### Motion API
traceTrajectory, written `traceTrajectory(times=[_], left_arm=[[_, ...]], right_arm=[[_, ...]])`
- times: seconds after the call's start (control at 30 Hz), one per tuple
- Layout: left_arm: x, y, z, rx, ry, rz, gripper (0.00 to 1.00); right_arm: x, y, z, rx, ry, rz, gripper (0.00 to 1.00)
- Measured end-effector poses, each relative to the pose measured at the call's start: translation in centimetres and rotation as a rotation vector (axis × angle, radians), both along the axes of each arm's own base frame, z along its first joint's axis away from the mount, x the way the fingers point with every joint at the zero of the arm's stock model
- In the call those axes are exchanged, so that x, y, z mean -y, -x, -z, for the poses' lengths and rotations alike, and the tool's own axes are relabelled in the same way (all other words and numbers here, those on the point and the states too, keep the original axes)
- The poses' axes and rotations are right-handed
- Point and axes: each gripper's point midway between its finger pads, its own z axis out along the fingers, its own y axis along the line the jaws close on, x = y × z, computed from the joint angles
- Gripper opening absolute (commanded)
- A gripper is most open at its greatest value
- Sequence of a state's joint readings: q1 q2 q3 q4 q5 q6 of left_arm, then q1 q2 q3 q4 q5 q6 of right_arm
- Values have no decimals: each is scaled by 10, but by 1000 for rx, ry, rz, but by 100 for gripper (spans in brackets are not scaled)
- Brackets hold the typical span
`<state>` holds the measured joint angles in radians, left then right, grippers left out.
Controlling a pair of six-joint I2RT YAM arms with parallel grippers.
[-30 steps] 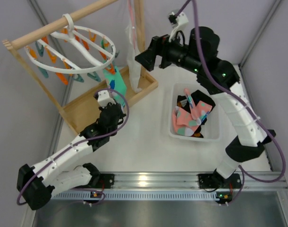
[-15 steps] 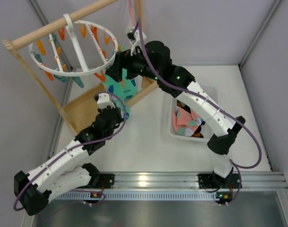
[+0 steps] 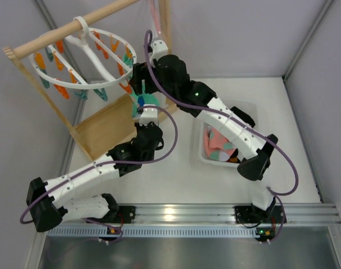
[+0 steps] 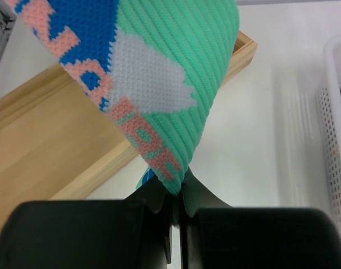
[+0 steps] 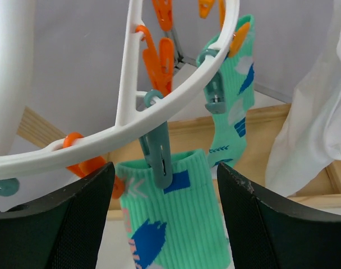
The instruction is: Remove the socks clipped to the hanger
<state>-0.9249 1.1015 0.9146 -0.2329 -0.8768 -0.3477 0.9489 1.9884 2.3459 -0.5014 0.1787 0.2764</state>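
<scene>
Two mint socks [image 5: 176, 235] hung clipped to the hanger [image 5: 184, 89] at 11 o'clock of the counter [image 3: 176, 179]. Left tool [image 4: 175, 193] was clamped on one sock's lower edge. Right tool [image 5: 164, 185] stood open, jaws flanking a teal clip [image 5: 158, 157] on a cuff. White bin [image 3: 203, 151], at 3 o'clock, held loose socks [image 3: 218, 144], pink and mint.

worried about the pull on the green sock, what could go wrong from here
1. The left gripper pinches only the tip of the green sock while a teal clip bites its cuff. A pull may slip off, or drag the hanger along the wooden rail.
2. The right gripper straddles that clip with jaws open. Closing, it might catch the cuff or the hanger instead of the clip.
</scene>
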Motion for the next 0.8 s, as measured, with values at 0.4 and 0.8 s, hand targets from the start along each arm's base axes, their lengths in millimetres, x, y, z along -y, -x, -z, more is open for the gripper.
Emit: traceTrajectory(times=[0.4, 0.8], left_arm=[[4, -4, -1, 11, -242, -5, 0], [5, -5, -7, 12, -318, 38, 0]], right_arm=[[3, -13, 7, 89, 104, 33, 68], [-16, -14, 13, 145, 122, -47, 64]])
